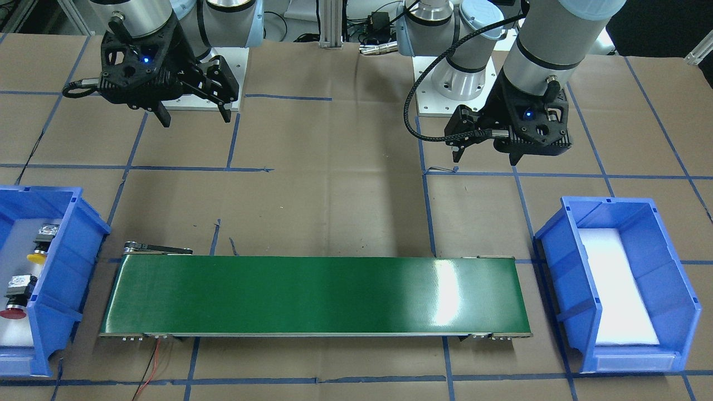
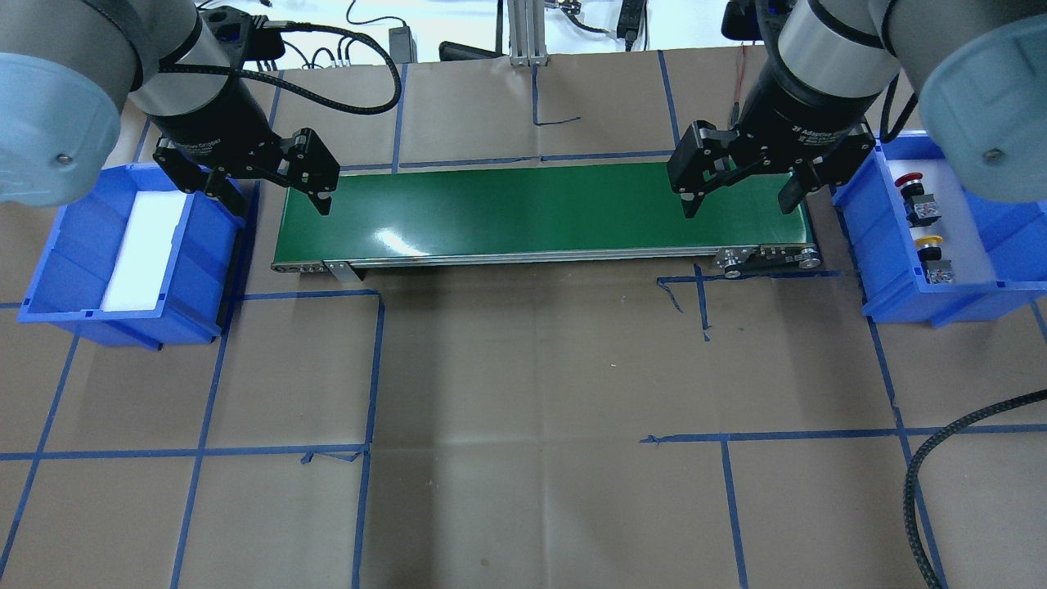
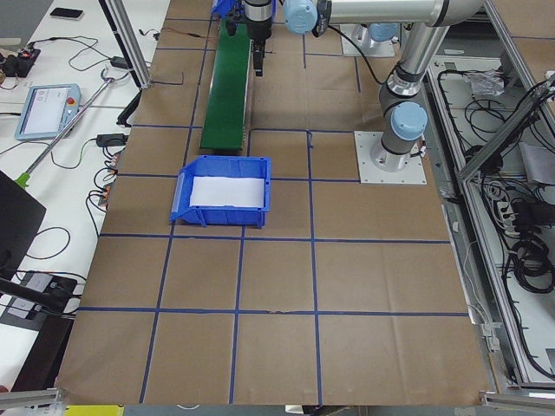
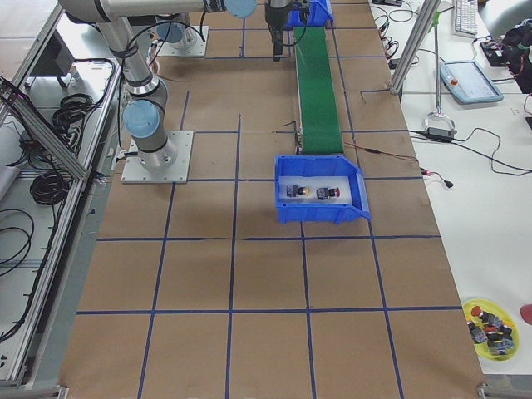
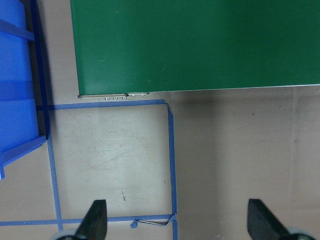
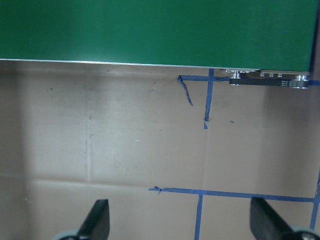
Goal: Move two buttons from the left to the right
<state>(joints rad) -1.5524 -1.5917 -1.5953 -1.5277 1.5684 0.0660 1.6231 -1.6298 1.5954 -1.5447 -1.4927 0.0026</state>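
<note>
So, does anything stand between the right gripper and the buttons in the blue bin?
Nothing visible does. The open right gripper hangs beside the conveyor belt. The red button and yellow button lie uncovered in the blue bin, whose top is open; only its side wall lies between.

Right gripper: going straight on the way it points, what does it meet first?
The right gripper points down at table paper, short of the belt; the paper is likely what it meets first.

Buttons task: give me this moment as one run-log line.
yellow button and red button: lying in blue bin at robot's right | left gripper: open, empty | right gripper: open, empty | pickup: not yet begun
</note>
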